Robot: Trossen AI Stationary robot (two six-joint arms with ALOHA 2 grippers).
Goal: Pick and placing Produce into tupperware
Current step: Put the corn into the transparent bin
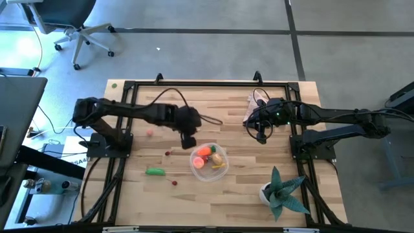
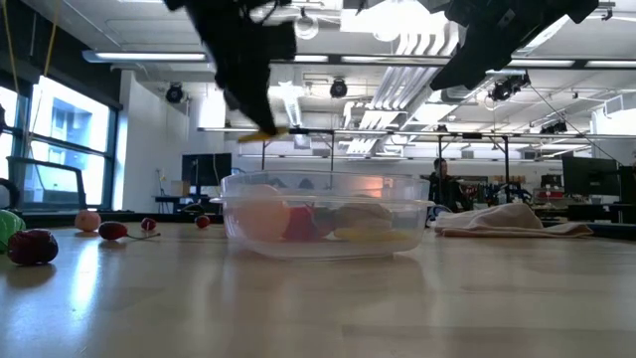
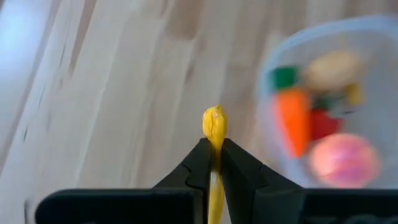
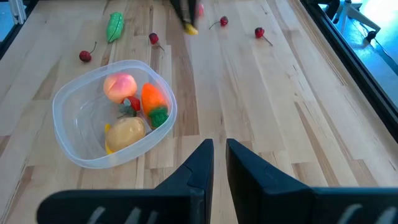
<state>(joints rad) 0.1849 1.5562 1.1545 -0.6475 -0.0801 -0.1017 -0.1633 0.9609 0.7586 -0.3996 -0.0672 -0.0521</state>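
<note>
**Left fingers carry a yellow stick beside the tub**

Your left gripper (image 3: 213,163) has its fingers (image 3: 194,167) pinched tight on a yellow stick (image 3: 213,127), whose tip pokes out past the fingertips. In the high view this gripper (image 1: 188,140) hangs above the tabletop (image 1: 136,136), just beside the tub's (image 1: 194,166) rim, not over it. In the low view the stick (image 2: 260,135) hangs clear above the tub (image 2: 323,214).

Inside the tub (image 4: 74,149) you have a carrot (image 4: 151,98), a pink ball (image 4: 120,85), a tan ball (image 4: 126,131) and a bit of yellow at the wall.

Loose produce lies beyond the left fingers, away from the tub: a green pod (image 1: 155,171), a second pink ball (image 1: 150,133), and red berries (image 1: 168,154).

Your right gripper (image 4: 214,163) waits well apart from the tub, fingers (image 4: 198,163) nearly together and holding nothing. A pink cloth (image 1: 252,107) lies just beside it, and a potted plant (image 1: 279,189) stands nearer the tabletop's edge.
</note>
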